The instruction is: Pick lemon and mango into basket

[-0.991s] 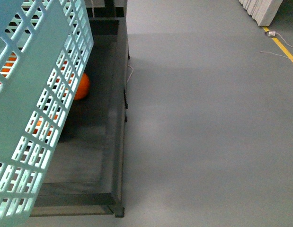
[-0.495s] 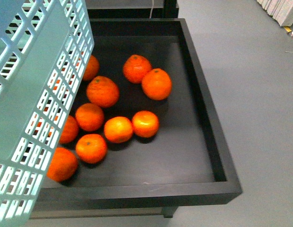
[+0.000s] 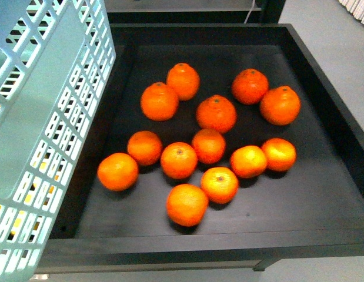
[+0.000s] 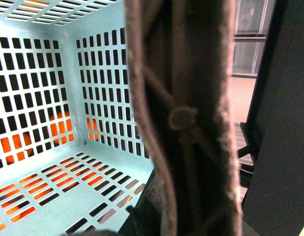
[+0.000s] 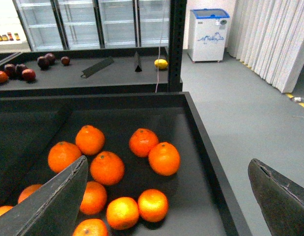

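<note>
Front view, basket: The mint-teal basket (image 3: 58,117) is seen raised and tilted at the left edge, its slotted wall overhanging the left side of a black tray (image 3: 199,244).
Front view, tray: Loose oranges (image 3: 217,113) are spread over its floor. No lemon or mango is seen among them, and neither arm is shown.
Left wrist view, handle: The brown handle (image 4: 186,118) fills the picture up close. No fruit is seen on the visible part of the basket floor behind it.
Left jaws: Closed on the basket's brown handle.
Right wrist view, right jaws: They are spread wide above the oranges, with nothing held.
Right wrist view, yellow fruit: A small yellow fruit (image 5: 161,63) is seen on a rear shelf (image 5: 107,78), beyond the tray's far wall and just beside a black post (image 5: 177,44). Whether it is the lemon or the mango cannot be told.
Coming move: The fruit lies ahead of the right jaws and well apart. The right arm is judged the free one.
Long axis: It seems laid across the line of approach. Which way the ends point cannot be told.
</note>
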You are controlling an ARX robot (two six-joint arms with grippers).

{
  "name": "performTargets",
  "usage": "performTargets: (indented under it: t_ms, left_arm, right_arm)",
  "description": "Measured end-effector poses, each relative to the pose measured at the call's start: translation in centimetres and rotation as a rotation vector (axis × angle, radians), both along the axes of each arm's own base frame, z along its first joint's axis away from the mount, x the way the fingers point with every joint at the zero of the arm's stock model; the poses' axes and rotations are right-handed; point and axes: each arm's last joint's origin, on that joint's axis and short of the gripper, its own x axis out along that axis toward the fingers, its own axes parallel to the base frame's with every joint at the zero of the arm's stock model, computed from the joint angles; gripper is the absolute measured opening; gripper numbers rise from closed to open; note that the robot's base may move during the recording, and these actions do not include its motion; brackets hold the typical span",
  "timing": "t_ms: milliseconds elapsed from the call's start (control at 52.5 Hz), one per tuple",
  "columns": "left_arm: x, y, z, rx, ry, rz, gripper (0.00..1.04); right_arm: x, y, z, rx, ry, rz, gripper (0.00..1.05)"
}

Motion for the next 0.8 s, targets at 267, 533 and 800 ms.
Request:
performTargets:
  t_ms: [267,533,800]
  left_arm:
    - [0.0,0.0,0.0,-0.001,0.0,0.001,0.05]
    - [-0.02,0.0,0.0,0.0,0.0,0.0,0.05]
    - [-0.01,0.0,0.0,0.0,0.001,0.001,0.05]
  right_arm:
    - [0.0,-0.01,0.0,-0.001,0.0,-0.002,0.96]
    - [0.0,0.0,0.0,0.0,0.0,0.0,0.96]
    - [0.0,0.0,0.0,-0.001,0.0,0.0,0.96]
